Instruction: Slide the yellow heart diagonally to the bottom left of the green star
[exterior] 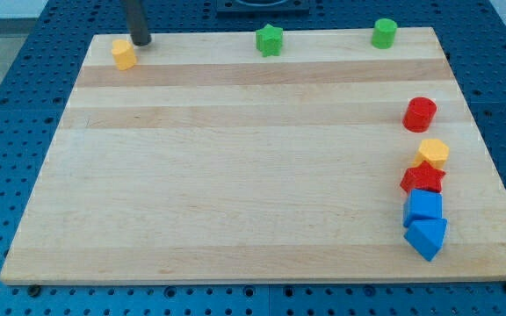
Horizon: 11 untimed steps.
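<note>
The yellow heart (pixel 124 53) lies near the board's top left corner. The green star (pixel 270 39) sits at the top edge, about mid-board, well to the right of the heart. My tip (pixel 140 41) is at the end of the dark rod, just above and to the right of the yellow heart, very close to it or touching it.
A green cylinder (pixel 384 32) stands at the top right. Down the right side sit a red cylinder (pixel 420 114), a yellow hexagon (pixel 433 152), a red star (pixel 422 179), a blue cube (pixel 424 207) and a blue triangle (pixel 426 238). The wooden board (pixel 235 175) lies on a blue pegboard.
</note>
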Each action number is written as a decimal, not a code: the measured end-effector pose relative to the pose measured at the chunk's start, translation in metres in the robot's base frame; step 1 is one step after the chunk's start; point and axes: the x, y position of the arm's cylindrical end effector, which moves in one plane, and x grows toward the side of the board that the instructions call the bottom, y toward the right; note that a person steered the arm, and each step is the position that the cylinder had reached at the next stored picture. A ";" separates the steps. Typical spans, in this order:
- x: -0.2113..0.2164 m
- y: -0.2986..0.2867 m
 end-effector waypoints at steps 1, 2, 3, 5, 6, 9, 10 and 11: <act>0.029 0.026; 0.047 0.064; 0.018 0.061; -0.015 -0.019; 0.023 -0.022; 0.054 0.052; 0.005 0.024; -0.005 -0.014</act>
